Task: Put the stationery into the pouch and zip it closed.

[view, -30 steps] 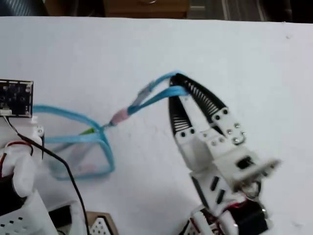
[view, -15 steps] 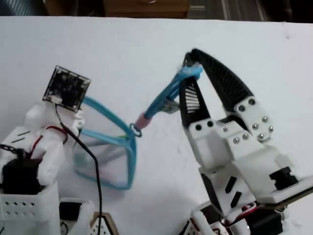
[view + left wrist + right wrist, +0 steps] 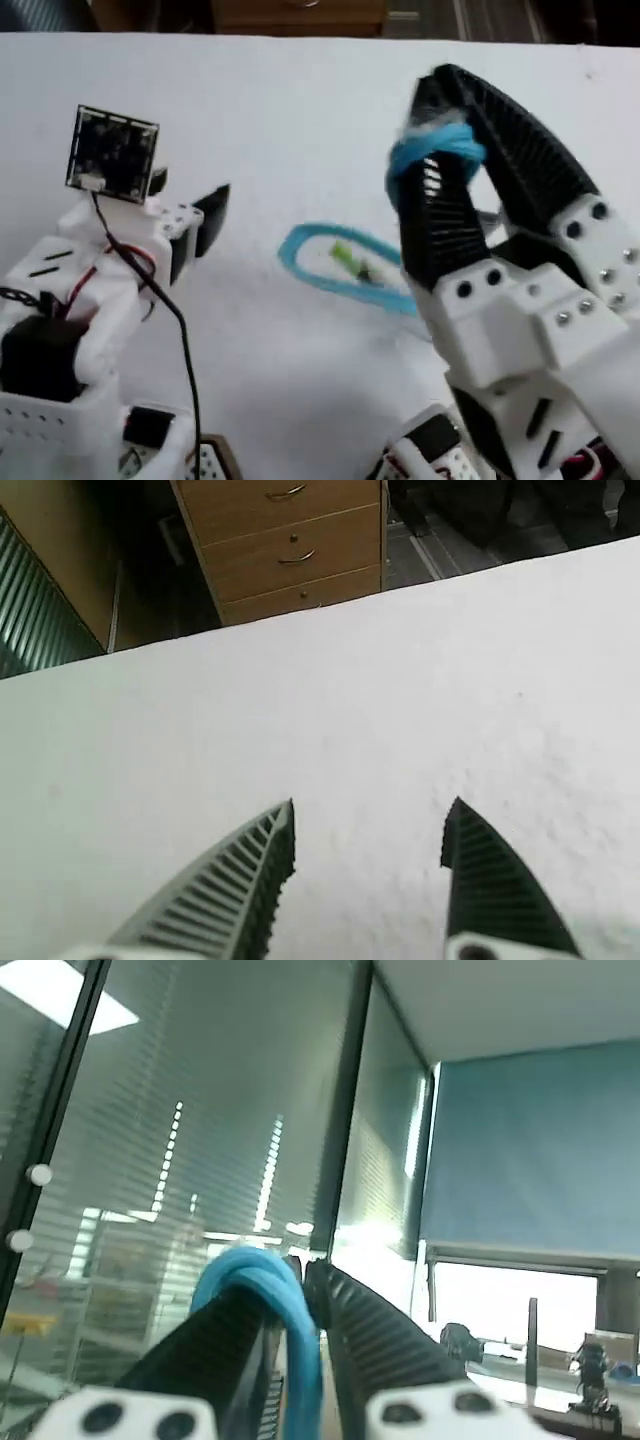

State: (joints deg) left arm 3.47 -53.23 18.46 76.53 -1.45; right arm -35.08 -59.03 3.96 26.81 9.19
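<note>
right gripper (image 3: 436,100) up off table (image 3: 300,120), clamped on blue strap of pouch (image 3: 345,285) | green item (image 3: 345,256) inside pouch | left gripper (image 3: 368,828) wide apart, empty, over table

Pouch (image 3: 345,268) between left jaws and right jaws

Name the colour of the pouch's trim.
Light blue trim on the pouch, clearest in high view.

Left arm: low beside the pouch (image 3: 345,285), on its left in the high view, apart from it.
Left gripper (image 3: 372,828): fingers spread wide, pointing away from the base.
Right arm: raised over the pouch, wrist pitched upward.
Right gripper (image 3: 432,112): fingers clamped on the pouch's blue strap, tips nearly meeting.
</note>
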